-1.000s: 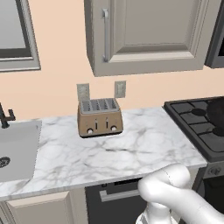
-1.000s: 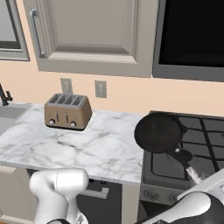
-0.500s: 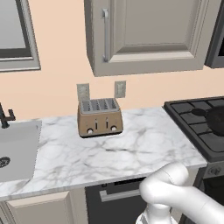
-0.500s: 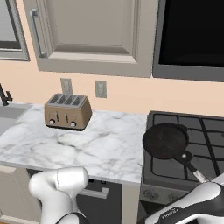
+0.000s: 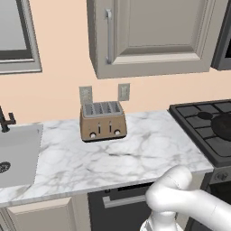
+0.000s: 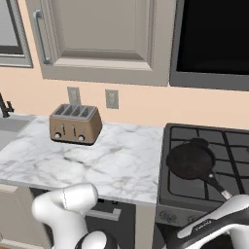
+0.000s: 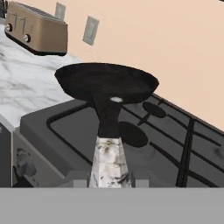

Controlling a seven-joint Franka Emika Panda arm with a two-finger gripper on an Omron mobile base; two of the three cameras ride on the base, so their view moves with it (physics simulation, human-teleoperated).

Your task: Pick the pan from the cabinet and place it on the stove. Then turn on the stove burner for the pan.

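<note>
— Jaws? 
— Clamped on the handle of the pan (image 7: 107, 83); the gripper (image 7: 109, 175) holds its pale end.
— Where's the pan? 
— One pan, held over the front left burner of the stove (image 6: 228, 160), bowl above the grates.
— And around it? 
— One toaster (image 6: 75, 124) with four slots on the counter (image 6: 121, 160), two wall outlets behind it, one closed cabinet (image 6: 102, 39) above.

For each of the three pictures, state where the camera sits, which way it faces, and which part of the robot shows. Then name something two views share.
Left base view: behind the arm's left, facing the toaster and stove; white arm lower right.
Right base view: behind its right, facing the pan; arm below.
Hand view: on the hand, looking along the pan handle.
Shared: toaster, stove.
</note>
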